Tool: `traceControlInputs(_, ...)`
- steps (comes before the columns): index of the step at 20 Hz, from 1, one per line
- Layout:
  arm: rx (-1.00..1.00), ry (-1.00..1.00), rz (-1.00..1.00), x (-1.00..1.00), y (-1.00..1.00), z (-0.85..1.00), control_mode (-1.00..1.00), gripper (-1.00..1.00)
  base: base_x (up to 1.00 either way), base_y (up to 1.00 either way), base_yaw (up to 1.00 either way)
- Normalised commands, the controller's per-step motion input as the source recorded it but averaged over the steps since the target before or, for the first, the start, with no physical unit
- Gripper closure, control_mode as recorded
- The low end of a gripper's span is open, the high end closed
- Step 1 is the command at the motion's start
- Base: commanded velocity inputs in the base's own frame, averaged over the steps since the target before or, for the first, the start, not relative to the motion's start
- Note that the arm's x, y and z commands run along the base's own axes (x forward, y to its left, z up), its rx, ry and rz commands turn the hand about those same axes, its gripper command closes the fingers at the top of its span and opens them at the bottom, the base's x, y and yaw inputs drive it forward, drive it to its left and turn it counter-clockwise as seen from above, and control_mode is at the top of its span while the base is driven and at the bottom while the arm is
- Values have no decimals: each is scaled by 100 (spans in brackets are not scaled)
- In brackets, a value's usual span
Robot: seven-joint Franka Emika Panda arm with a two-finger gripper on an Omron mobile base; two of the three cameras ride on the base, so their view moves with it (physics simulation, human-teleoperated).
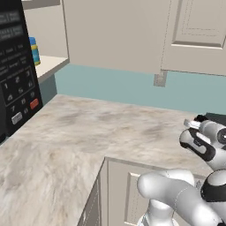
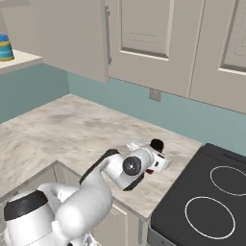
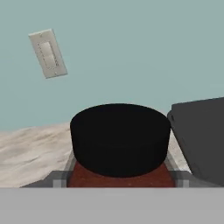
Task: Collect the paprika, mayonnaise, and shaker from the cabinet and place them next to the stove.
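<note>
My gripper (image 2: 153, 153) is shut on the paprika (image 3: 119, 138), a dark red bottle with a black cap (image 2: 156, 143). In the hand view the cap stands just ahead and the grey fingertips (image 3: 60, 177) flank the red body. The bottle is held over the counter just left of the black stove (image 2: 211, 192), whose dark edge (image 3: 197, 140) lies to its right. Whether it touches the counter I cannot tell. The mayonnaise (image 1: 34, 50), with a blue lid and yellow-and-blue bands, stands on the shelf of the open cabinet (image 1: 49, 65) at far left; it also appears as a jar (image 2: 6, 48).
A black microwave (image 1: 15, 79) with a keypad stands at the left on the marble counter (image 1: 88, 132). A light switch (image 2: 154, 94) sits on the teal backsplash. Panelled beige cabinet doors (image 2: 144, 33) hang above.
</note>
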Motion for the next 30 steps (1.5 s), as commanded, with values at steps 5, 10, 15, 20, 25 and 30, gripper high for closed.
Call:
traceControlInputs(5,-8,-15,34,11,-29,0,-100,100,0,0,0)
traceControlInputs(10,-15,-6,20,1,-29,0,-100,100,0,0,0)
traceControlInputs(15,-18,0,8,0,-26,0,-100,100,0,0,0)
traceControlInputs(20,-20,1,4,1,-16,2,-100,100,0,0,0)
traceControlInputs(25,-20,11,6,18,-3,-5,-100,100,0,0,0)
traceControlInputs(30,-13,15,12,30,-13,-24,-100,100,0,0,0)
